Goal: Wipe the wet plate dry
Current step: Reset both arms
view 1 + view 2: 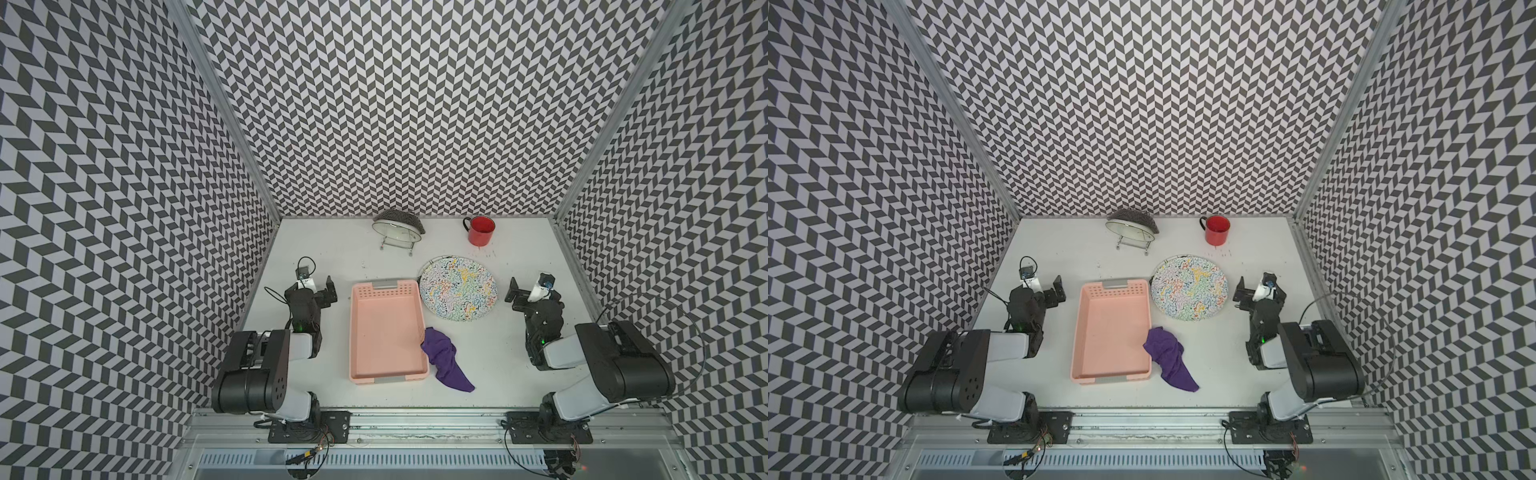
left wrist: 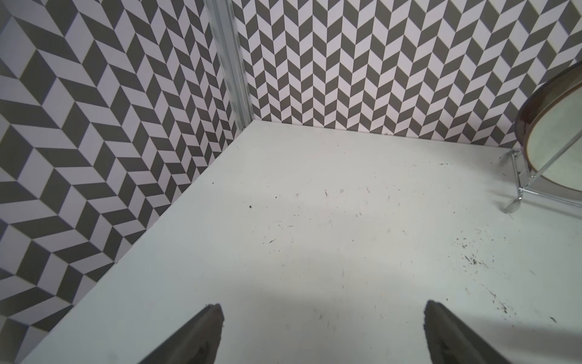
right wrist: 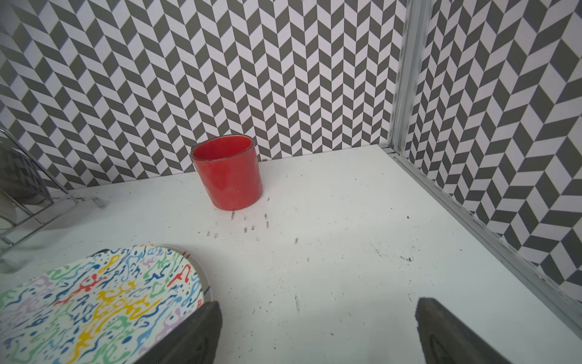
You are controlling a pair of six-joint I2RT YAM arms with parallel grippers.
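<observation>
Grey-black arms (image 1: pixel 299 347), black tools (image 1: pixel 331 291)

White table (image 1: pixel 353 253), zigzag walls (image 1: pixel 395 104)

Three walls with a grey and white zigzag pattern stand around the white table. Shiny metal posts (image 1: pixel 226 108) run up the two back corners. The table has small dark marks (image 3: pixel 245 228) on it. A metal rail (image 1: pixel 424 419) runs along its front edge.
</observation>
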